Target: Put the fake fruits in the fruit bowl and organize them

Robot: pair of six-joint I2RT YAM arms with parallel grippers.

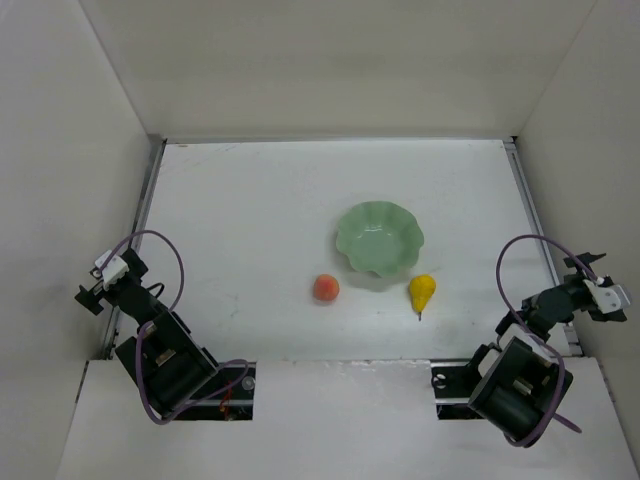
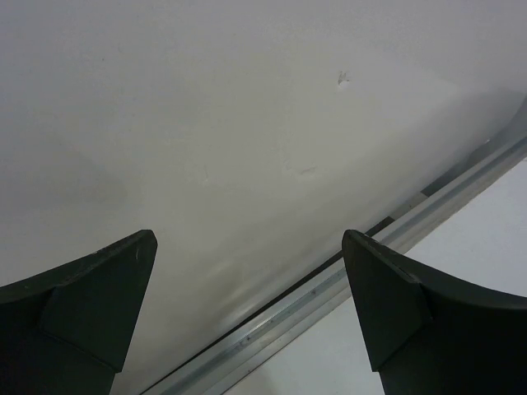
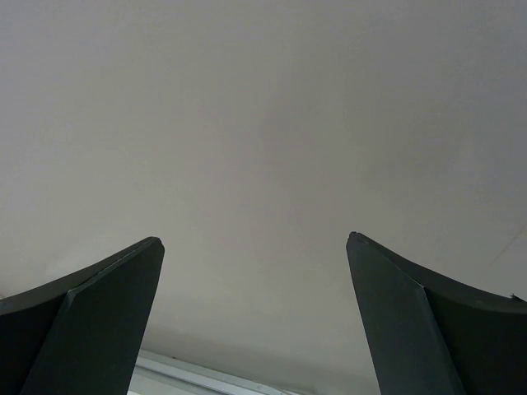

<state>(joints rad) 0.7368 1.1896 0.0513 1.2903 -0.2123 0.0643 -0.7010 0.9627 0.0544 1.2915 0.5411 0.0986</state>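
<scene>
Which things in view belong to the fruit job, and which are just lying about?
Job:
round orange-red plastic peach
yellow plastic pear with dark stem
shallow pale green scalloped bowl, holding no fruit
left gripper, right gripper, both open

Just there:
white table
metal rail along its edge
white walls

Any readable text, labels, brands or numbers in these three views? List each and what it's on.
None readable in any view.
Peach, pear, fruit bowl: no print visible.
White part on the left arm and white part on the right arm: too small to tell if marked.
Left wrist view: faint scuffs on the white panel, not letters.
</scene>
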